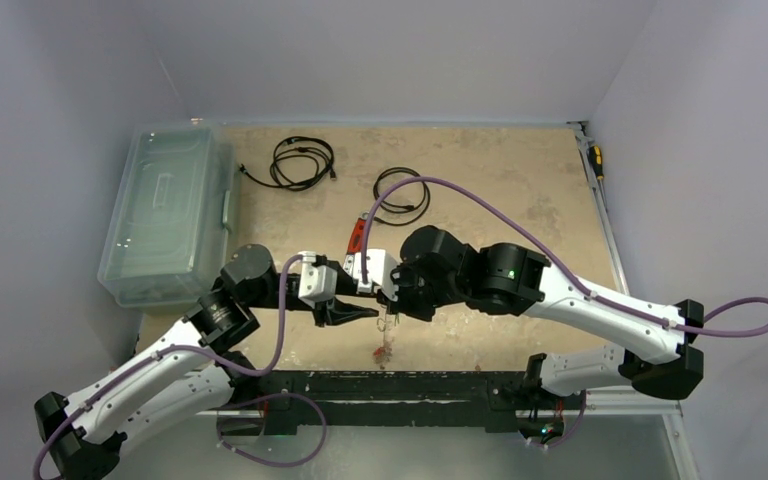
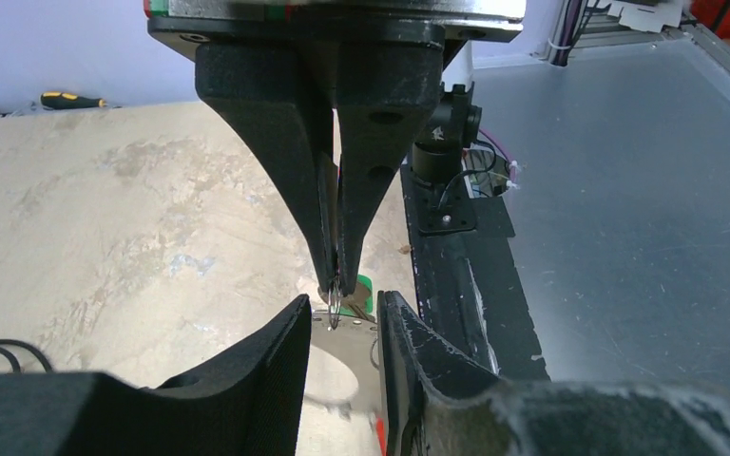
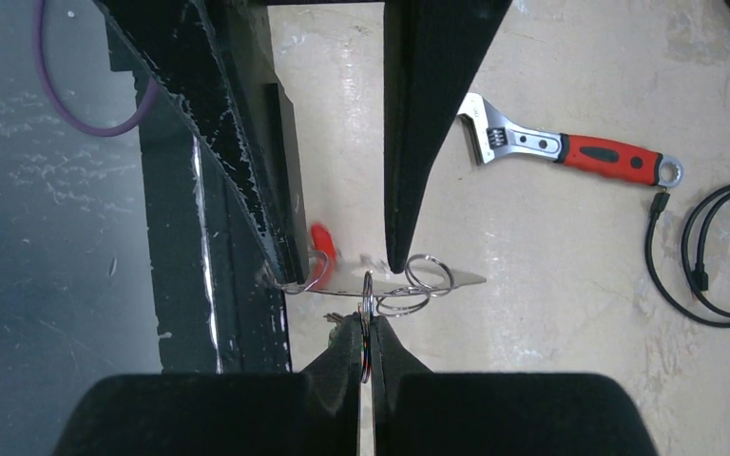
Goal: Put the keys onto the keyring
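Note:
My right gripper (image 3: 368, 337) is shut on a thin silvery ring of the keyring (image 3: 368, 288), held above the table near its front edge. More wire rings (image 3: 428, 275) and a flat silver piece (image 3: 456, 279) hang beside it. A red key head (image 3: 321, 237) shows by one left finger, and a green key head (image 2: 368, 285) behind the right fingertips. My left gripper (image 2: 342, 318) faces the right one, its jaws apart astride the flat silver piece (image 2: 347, 347), which runs on behind both fingers. From above the two grippers (image 1: 378, 312) meet, with the keys (image 1: 384, 350) dangling below them.
A red-handled adjustable wrench (image 3: 570, 152) lies beyond the grippers, with two black coiled cables (image 1: 302, 162) (image 1: 400, 200) further back. A clear plastic box (image 1: 165, 215) stands at the left. A screwdriver (image 1: 595, 160) lies at the back right edge. The black base rail (image 2: 466, 285) runs close by the grippers.

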Controlling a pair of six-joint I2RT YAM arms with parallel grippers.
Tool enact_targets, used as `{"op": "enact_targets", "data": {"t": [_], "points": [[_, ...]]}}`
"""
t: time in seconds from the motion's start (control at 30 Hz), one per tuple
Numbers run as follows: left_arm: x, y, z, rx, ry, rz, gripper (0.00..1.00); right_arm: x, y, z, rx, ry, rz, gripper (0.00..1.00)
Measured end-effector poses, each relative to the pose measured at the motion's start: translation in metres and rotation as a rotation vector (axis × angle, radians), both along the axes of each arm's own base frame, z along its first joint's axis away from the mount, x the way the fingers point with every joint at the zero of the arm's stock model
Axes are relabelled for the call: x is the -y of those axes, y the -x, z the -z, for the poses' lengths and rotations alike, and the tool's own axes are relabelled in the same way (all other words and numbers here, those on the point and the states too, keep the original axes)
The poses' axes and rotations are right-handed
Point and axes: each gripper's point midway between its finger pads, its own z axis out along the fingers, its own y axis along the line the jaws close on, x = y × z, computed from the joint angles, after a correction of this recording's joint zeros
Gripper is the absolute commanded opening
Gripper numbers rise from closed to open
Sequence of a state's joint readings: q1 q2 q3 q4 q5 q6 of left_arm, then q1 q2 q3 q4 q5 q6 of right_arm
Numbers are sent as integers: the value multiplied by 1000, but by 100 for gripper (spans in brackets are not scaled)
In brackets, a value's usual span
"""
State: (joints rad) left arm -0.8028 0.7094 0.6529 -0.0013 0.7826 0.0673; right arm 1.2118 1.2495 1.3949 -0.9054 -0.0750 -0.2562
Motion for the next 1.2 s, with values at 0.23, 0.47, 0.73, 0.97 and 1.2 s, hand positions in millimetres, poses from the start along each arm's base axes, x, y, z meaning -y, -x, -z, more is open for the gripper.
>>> {"op": "enact_targets", "data": {"t": [0.23,0.47,0.73,0.97,1.2], "points": [[4,1,2,-19,4,17,31,-2,5,0,-6,-2,-20,0],[8,-3,8,-43,-12,17,32,-4,10,0,-10,-5,-41,0],[10,-3,13,-66,-25,25,29,-5,11,-1,-7,-11,-47,0],[12,-1,16,-83,-33,39,24,-5,11,-2,-4,-15,-48,0],[13,2,17,-84,-33,54,15,-4,12,-6,2,-26,-52,0]]}}
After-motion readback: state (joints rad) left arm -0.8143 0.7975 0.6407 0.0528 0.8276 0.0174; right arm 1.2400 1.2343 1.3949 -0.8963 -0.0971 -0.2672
